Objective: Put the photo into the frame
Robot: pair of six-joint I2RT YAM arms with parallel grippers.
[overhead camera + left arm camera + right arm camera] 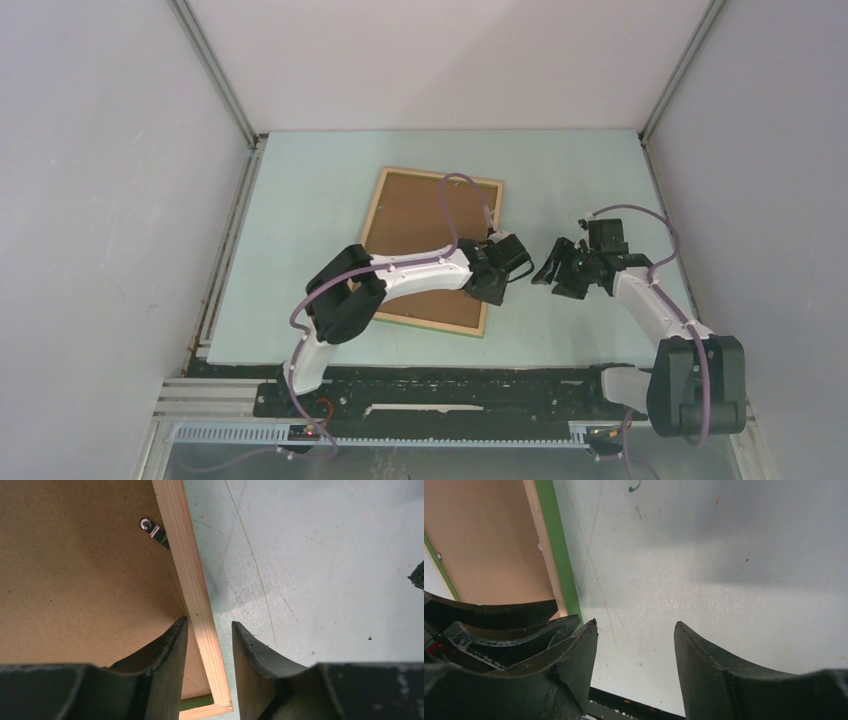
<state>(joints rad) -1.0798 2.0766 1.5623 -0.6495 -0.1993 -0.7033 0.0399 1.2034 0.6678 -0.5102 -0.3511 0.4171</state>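
The frame (372, 212) lies flat on the table with its pale wood face up, and a plain brown board (425, 225) fills it. The photo is hidden or out of view. My left gripper (497, 288) is open, its jaws straddling the frame's right rail (182, 555) near the near corner; a gap shows between the rail and the right finger (250, 655). A green sliver (195, 702) shows under that corner. My right gripper (548, 268) is open and empty above bare table, just right of the frame's green edge (556, 555).
The pale green table (330, 180) is closed in by grey walls on three sides. A small metal turn clip (155, 530) sits on the board by the right rail. A black mounting rail (450, 385) runs along the near edge.
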